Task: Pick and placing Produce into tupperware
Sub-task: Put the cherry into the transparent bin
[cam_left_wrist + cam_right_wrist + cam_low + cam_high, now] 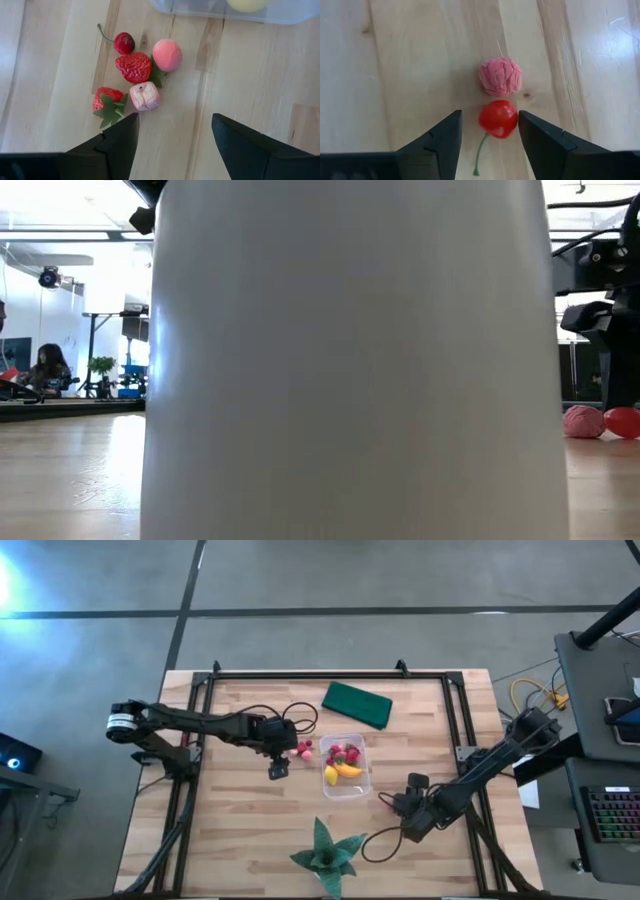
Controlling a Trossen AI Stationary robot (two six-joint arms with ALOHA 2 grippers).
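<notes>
Table: pale wooden plank tabletop [240, 810], lots of bare room around the right arm.
Tub: small clear plastic tupperware [347, 787] mid-table with banana and berries inside, close to both arms.
Left gripper [172, 137]: fingers wide apart, empty, just beside loose strawberries [134, 67].
Right gripper [489, 135]: fingers half-closed around round red cherry [498, 118], no squeeze that I can see.
Risk: cherry could squirt out, or nudge the crinkly pink raspberry [500, 76] touching it.
</notes>
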